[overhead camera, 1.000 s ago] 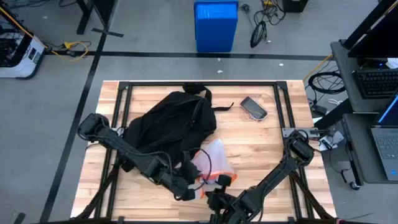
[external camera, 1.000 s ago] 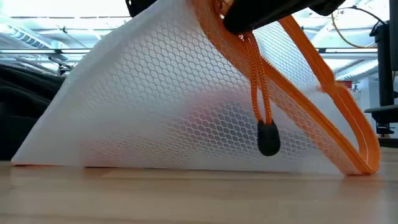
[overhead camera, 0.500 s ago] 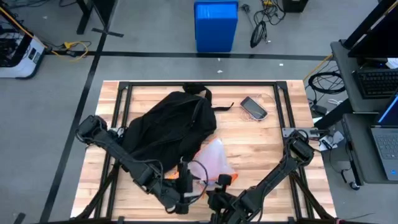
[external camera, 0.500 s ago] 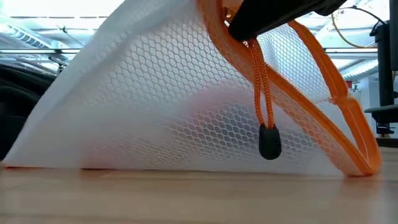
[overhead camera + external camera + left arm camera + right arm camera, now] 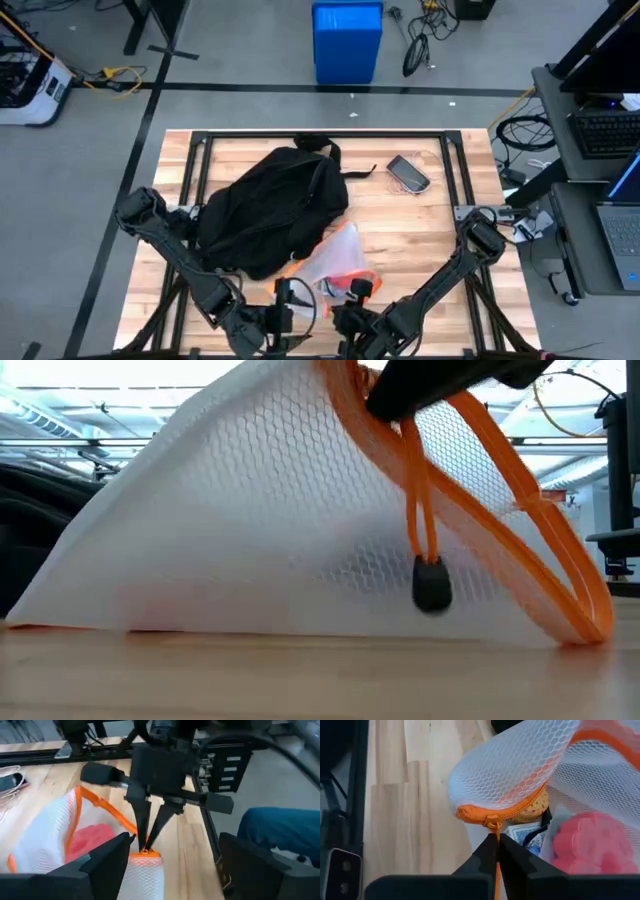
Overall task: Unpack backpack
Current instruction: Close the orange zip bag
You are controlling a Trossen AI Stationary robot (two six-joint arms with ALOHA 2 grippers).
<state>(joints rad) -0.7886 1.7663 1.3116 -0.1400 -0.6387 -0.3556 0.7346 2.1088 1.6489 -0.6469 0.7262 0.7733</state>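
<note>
Pouch (image 5: 335,262) zip in R gripper (image 5: 496,840); L gripper (image 5: 280,318) open.

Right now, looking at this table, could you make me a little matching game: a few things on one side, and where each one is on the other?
Things:
1. large black fabric backpack
2. white mesh pouch with orange trim
3. dark smartphone
4. blue plastic bin

Places:
A. on the floor beyond the table
B. alone near the table's far right corner
C. left-centre of the table
D. near edge, its orange zip cord pinched by the right gripper

Pairs: 1-C, 2-D, 3-B, 4-A
</note>
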